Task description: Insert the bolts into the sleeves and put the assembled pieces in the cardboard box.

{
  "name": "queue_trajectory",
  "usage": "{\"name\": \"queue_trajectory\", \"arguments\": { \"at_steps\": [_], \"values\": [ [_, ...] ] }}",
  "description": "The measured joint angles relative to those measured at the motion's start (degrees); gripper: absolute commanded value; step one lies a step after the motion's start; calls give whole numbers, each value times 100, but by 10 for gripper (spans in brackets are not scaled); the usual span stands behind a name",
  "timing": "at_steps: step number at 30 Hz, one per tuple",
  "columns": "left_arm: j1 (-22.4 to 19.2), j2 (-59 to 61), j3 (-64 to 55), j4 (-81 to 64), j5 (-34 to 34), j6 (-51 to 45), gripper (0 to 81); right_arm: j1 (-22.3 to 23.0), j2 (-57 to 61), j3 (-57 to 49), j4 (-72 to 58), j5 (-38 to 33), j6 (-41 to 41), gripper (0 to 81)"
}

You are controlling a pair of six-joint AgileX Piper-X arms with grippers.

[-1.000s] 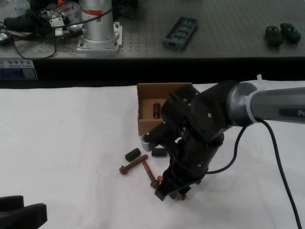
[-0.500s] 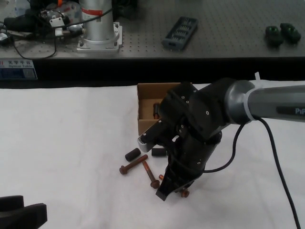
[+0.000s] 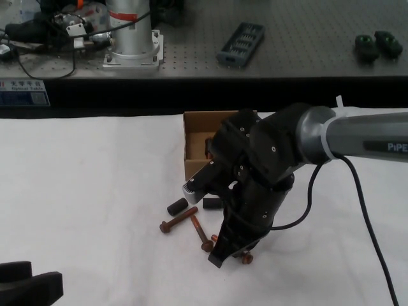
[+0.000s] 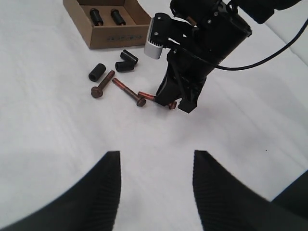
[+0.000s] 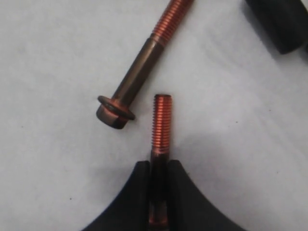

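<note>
My right gripper [image 5: 159,202] is shut on a copper bolt [image 5: 162,122], whose threaded end sticks out past the fingertips just above the white cloth. The same right gripper [image 3: 231,254] hangs low in front of the cardboard box [image 3: 191,167]. Two loose bolts [image 3: 180,219] [image 3: 201,233] lie beside it, and one of them [image 5: 139,72] is close to the held bolt's tip. Black sleeves [image 4: 96,72] [image 4: 126,61] lie near the box [image 4: 108,34], which holds two dark assembled pieces [image 4: 96,17]. My left gripper [image 4: 154,192] stands open at the near edge, with nothing between its fingers.
A white cloth [image 3: 83,191] covers the bench, with bare room to the left and right of the parts. Behind it, a dark perforated table carries a metal post [image 3: 131,32], cables and a bit case [image 3: 241,41]. The right arm's cable [image 3: 370,217] trails over the cloth.
The right arm has shifted slightly to the left with the bolt still held. The loose bolts, sleeves and left gripper stay where they were.
</note>
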Motion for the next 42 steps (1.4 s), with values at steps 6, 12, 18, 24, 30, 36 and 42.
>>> {"name": "queue_trajectory", "arguments": {
  "at_steps": [6,12,18,24,30,36,42],
  "values": [
    [0,0,0,0,0,0,344,0,-42,0,102,0,-29,17],
    [0,0,0,14,0,0,344,0,-277,54,791,25,-712,17],
    [0,0,0,13,0,31,344,0,-702,70,1351,35,-2940,17],
    [0,0,0,24,0,807,344,0,-814,70,1355,35,-5011,17],
    [0,0,0,24,0,2270,344,0,-814,70,1009,50,-7306,17],
    [0,0,0,24,0,2402,344,21,-800,70,552,50,-8901,17],
    [0,0,-22,24,0,2136,344,225,-600,70,645,57,-10329,17]
  ]
}}
